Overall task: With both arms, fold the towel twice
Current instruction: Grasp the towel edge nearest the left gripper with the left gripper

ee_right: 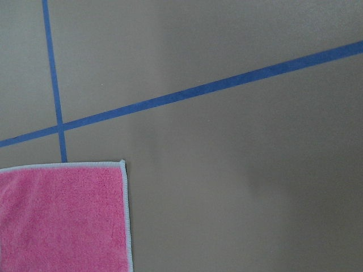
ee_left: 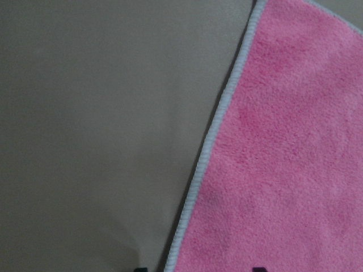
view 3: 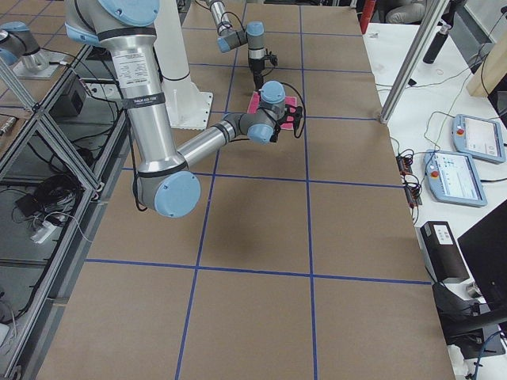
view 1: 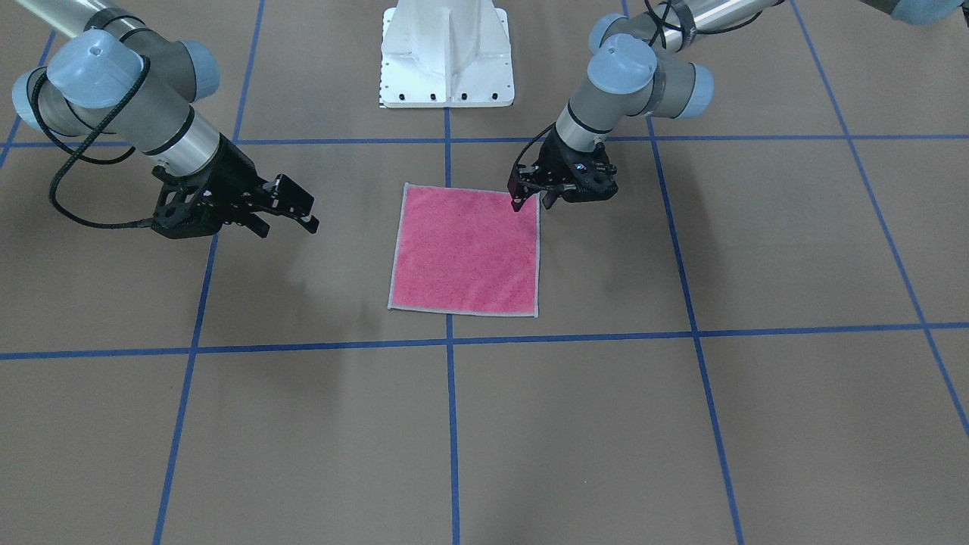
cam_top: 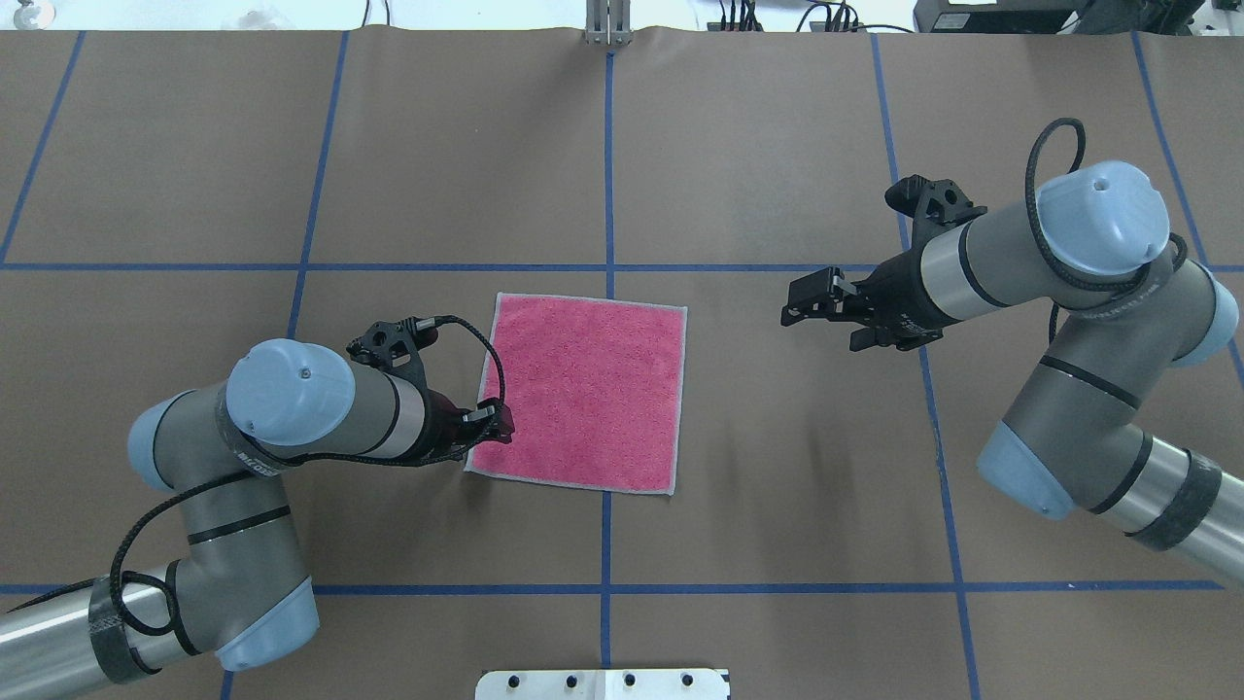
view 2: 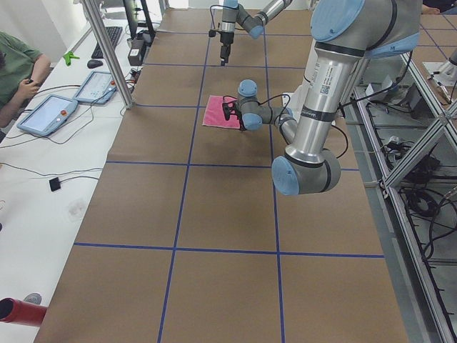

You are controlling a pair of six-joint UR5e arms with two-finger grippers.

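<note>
The towel lies flat and pink face up on the brown table, near its middle; it also shows in the front view. My left gripper is low at the towel's near-left corner. It is open, with its fingers either side of the grey stitched edge, as the front view shows. My right gripper is open and empty. It hovers to the right of the towel, apart from it, as in the front view. The right wrist view shows the towel's far-right corner.
The white pedestal stands at the robot's side of the table. Blue tape lines grid the brown cover. A metal post, control tablets and a seated person are at the operators' bench beyond the far edge.
</note>
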